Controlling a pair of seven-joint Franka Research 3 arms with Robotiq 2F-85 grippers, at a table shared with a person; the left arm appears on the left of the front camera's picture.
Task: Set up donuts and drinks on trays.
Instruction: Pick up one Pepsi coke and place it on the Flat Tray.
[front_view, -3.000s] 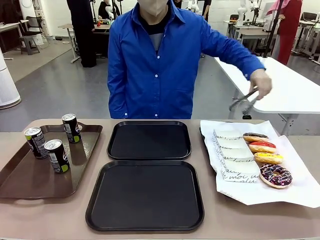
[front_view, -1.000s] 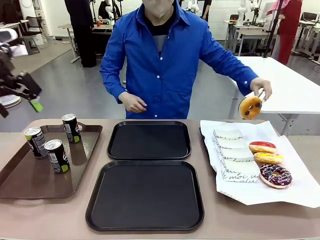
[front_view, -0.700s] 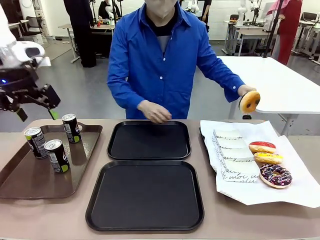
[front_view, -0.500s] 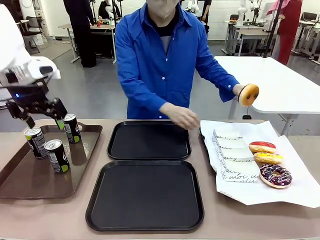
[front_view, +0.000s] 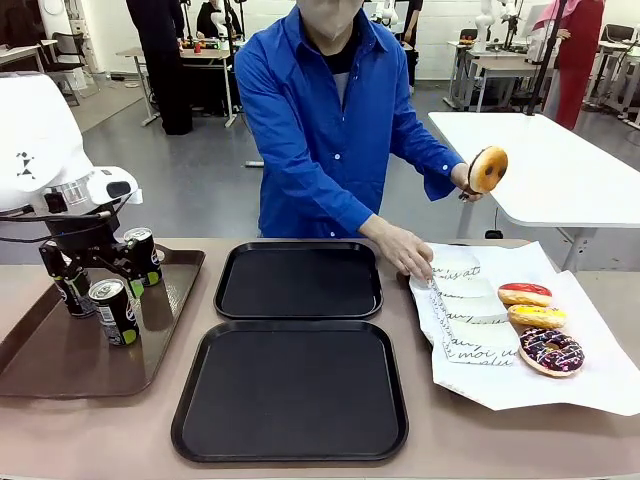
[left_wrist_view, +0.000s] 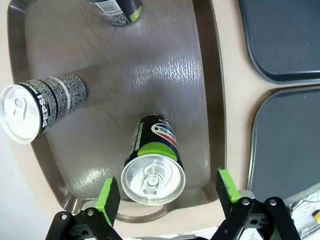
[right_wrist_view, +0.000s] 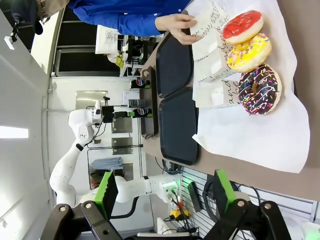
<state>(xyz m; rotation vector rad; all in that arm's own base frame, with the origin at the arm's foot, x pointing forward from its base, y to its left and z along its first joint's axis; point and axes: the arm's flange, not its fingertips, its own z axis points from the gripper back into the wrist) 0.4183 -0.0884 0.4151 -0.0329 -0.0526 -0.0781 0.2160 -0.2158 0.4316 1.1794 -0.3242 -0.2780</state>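
The three drinks (front_view: 115, 310) are kept together on the brown tray (front_view: 60, 370) at the robot's left of the desk (front_view: 100, 440), as stock to be drawn from. Nothing is yet held by either of the two black trays (front_view: 298, 282). The left claw (left_wrist_view: 167, 192) is spread wide above the cans and grips nothing. The silver top of the nearest can (left_wrist_view: 152, 172) is framed between its green pads (left_wrist_view: 107, 195), which suggests a grasp is being lined up. The right claw (right_wrist_view: 165, 192) is likewise wide apart and empty, well apart from the donuts.

A red donut (front_view: 525, 293), a yellow donut (front_view: 536, 316) and a chocolate-sprinkled donut (front_view: 552, 350) are laid in a row on white paper (front_view: 530, 395) at the robot's right, beside flat white boxes (front_view: 470, 315). A golden donut (front_view: 488, 169) is held up in tongs (front_view: 469, 186) by the person, clear of the desk. The person's other hand (front_view: 408, 256) is laid on a box, probably so that the donut can be boxed.

"PEPSI" can be read down the side of another can (left_wrist_view: 42, 105). On the nearest can a round red, white and blue mark and a lime band are shown. The cursive print on the boxes is too small to be read with certainty.
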